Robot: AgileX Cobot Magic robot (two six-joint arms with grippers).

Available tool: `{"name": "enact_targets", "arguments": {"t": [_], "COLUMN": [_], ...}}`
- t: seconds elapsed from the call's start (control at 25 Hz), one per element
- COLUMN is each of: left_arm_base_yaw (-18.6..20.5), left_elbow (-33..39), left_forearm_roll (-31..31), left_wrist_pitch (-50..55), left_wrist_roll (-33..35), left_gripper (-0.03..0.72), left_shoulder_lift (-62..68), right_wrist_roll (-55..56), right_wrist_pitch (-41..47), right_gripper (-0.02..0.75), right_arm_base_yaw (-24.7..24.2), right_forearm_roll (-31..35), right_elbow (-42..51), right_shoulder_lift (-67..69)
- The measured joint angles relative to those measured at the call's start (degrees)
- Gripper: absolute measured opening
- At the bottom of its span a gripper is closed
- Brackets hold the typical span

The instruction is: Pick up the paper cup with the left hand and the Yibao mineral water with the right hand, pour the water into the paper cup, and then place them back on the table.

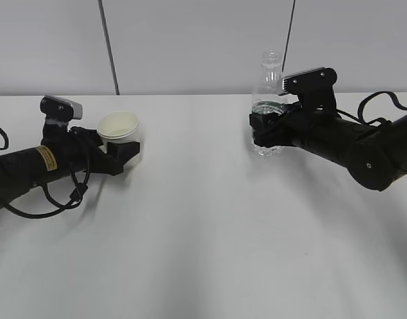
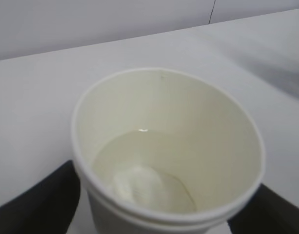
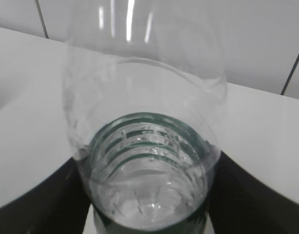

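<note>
Both arms are down low over the table [image 1: 203,239], one thing sitting in each set of jaws

Left gripper [image 1: 121,143]: the cup [image 1: 118,125] stands upright right between the jaws, mouth open to the top. In the left wrist view the two black fingers [image 2: 34,207] show at the bottom corners, one on each side of the cup wall and very close to it. Honestly I can't tell whether they're pressing on the paper or just sitting beside it, so no call from me on clamped vs loose. Inside the cup there's a shallow pool of water [image 2: 139,180] over the bottom, and the cream wall above it looks dry

Right gripper [image 1: 264,130]: the bottle [image 1: 270,78] is upright between the jaws, and these ones are clamped on it, around the lower body where the clear ribs are. The neck and open mouth stick up well above the jaws, no cap on. From the right wrist view you look down through the clear shoulder to the ribbed part, with the black fingers [image 3: 37,204] tight against both sides. The base looks like it's down at the table, just under the jaws

Cup and bottle are well apart, with bare table between the two grippers
</note>
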Motion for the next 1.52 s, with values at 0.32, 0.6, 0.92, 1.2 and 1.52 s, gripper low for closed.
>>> {"name": "enact_targets", "arguments": {"t": [0.32,0.6,0.92,1.2,1.52], "left_arm_base_yaw": [0.0,0.1,0.1,0.1,0.1], "left_elbow": [0.0,0.0,0.0,0.0,0.0], "left_forearm_roll": [-0.23,-0.23,0.6,2.68,2.94], "left_wrist_pitch": [-0.65,-0.57,0.41,0.46,0.46], "left_wrist_roll": [0.0,0.0,-0.07,-1.61,-1.83], "left_gripper": [0.595,0.595,0.592,0.591,0.591], "left_shoulder_lift": [0.0,-1.37,-3.91,-4.45,-4.45], "right_wrist_roll": [0.82,0.82,0.95,1.31,2.38], "right_wrist_pitch": [0.0,0.0,-1.7,-4.85,-11.28], "right_gripper": [0.486,0.486,0.486,0.486,0.486], "right_arm_base_yaw": [0.0,0.0,0.0,0.0,0.0], "right_forearm_roll": [0.0,0.0,0.0,0.11,0.8], "right_elbow": [0.0,0.0,0.82,1.47,1.59], "right_shoulder_lift": [0.0,0.0,0.61,3.14,6.81]}}
